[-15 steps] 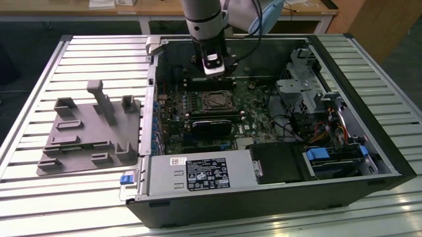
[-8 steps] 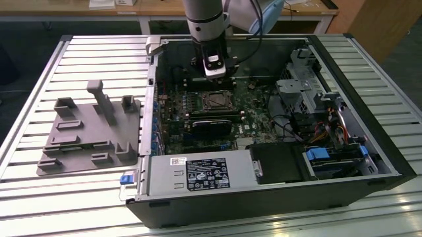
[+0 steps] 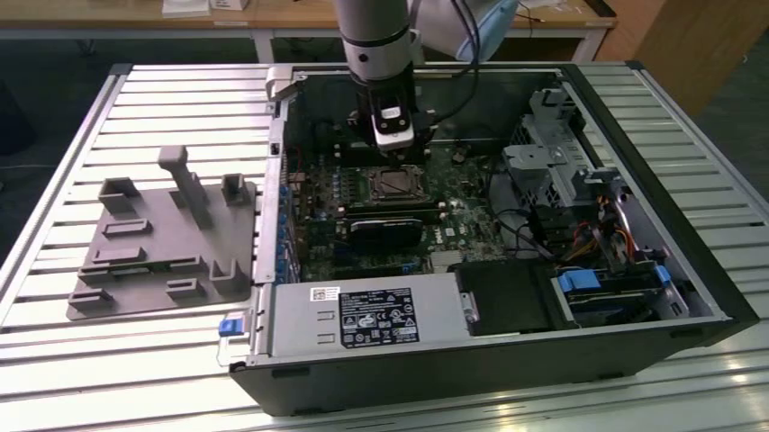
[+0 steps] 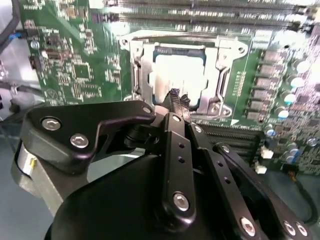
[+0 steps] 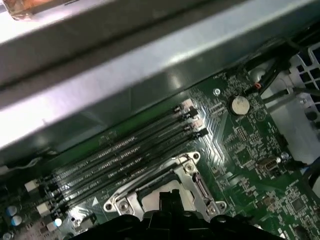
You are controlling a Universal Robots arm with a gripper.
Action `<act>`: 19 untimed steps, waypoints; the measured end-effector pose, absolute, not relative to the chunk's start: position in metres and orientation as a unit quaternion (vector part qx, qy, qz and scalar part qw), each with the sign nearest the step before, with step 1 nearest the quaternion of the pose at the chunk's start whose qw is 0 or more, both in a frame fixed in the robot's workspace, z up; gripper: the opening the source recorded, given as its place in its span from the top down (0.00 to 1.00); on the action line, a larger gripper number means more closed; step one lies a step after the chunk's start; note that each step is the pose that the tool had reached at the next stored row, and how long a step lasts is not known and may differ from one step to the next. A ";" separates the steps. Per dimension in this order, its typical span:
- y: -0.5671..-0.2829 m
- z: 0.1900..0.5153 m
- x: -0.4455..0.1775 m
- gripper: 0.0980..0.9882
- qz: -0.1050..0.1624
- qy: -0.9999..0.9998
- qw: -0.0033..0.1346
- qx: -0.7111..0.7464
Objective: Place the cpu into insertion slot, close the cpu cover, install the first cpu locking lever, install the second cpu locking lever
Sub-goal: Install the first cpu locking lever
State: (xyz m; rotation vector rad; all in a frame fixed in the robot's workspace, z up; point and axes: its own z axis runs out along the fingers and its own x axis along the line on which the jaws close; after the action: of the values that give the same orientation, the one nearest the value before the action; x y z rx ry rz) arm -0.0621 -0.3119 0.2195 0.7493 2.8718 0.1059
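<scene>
We see the cpu [image 4: 179, 70] lying flat in the insertion slot [image 3: 371, 184], its pale, dull metal face catching a bright glare in the second wrist view. The cpu cover [image 4: 145, 75], a thin silvery frame, appears to lie down over it, so that the chip's face shows through the cut-out window. We judge the chip seated and the cover lowered. We cannot tell how the locking levers stand.

The pincer [image 4: 178, 100] hangs just above the socket's far edge. Its two dark toothed tips are drawn almost together, and we see nothing between them. That narrow, pointed stance suits working at a thin part on the socket's rim rather than carrying the chip.

Around the socket spreads the green circuit board [image 4: 75, 65], with long black memory slots [image 5: 125, 150] beside it. The board sits in an open computer case [image 3: 673, 270] lying on the slatted worktop [image 3: 121, 360], with a grey fixture [image 3: 157, 243] on the exterior view's left.
</scene>
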 end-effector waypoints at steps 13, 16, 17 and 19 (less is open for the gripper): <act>-0.316 0.219 -0.055 1.00 0.025 0.966 0.058 0.252; -0.316 0.218 -0.051 1.00 0.025 0.967 0.058 0.248; -0.316 0.218 -0.050 1.00 0.025 0.967 0.057 0.246; -0.316 0.218 -0.048 1.00 0.025 0.969 0.057 0.240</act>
State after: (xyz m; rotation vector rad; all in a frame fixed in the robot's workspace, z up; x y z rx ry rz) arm -0.0482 -0.3162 0.2179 0.7277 2.9384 0.0751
